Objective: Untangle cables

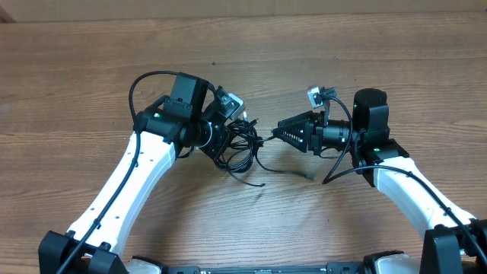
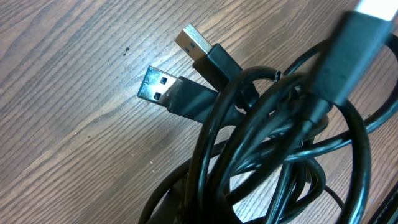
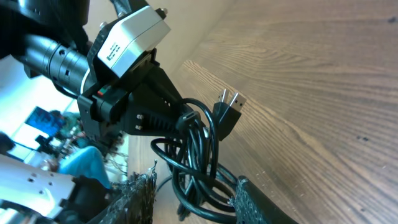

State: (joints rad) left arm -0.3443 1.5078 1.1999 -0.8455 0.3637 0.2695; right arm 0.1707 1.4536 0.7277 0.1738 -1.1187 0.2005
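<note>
Right wrist view, nearest first: right gripper (image 3: 194, 193) sits low in frame, its two dark ribbed fingers (image 3: 137, 199) standing apart. Loops of the cables (image 3: 200, 155) sit by the fingertips. The pads do not pinch them. Cannot tell if they flank them. The cables are thin black cords in one knotted bundle between the two grippers, over the wood table (image 3: 323, 93). Cannot tell if the lower loops touch the wood.

Next back: left gripper (image 3: 179, 118), black, is pressed together on the bundle, with the loops spilling out from its tips. Two USB-A plugs (image 3: 229, 102) with silver shells stick out of the bundle side by side, just right of that grip. The left wrist view has the same two plugs close up, silver ends toward upper left, black housings running into the knot.

Behind the left gripper is a white camera box (image 3: 132, 37) on its wrist. It carries a label (image 3: 115, 46) with small dark print, too small to read. There is a red mark on the black housing below it.

Overhead: the bundle is mid-table, just right of the left gripper. The right gripper's tip points at it from the right, with one strand (image 1: 262, 139) bridging to that tip. Another strand end (image 1: 257, 183) trails onto the wood toward the front edge. A thick black cord (image 1: 137, 87) loops off the left arm, apart from the bundle.
</note>
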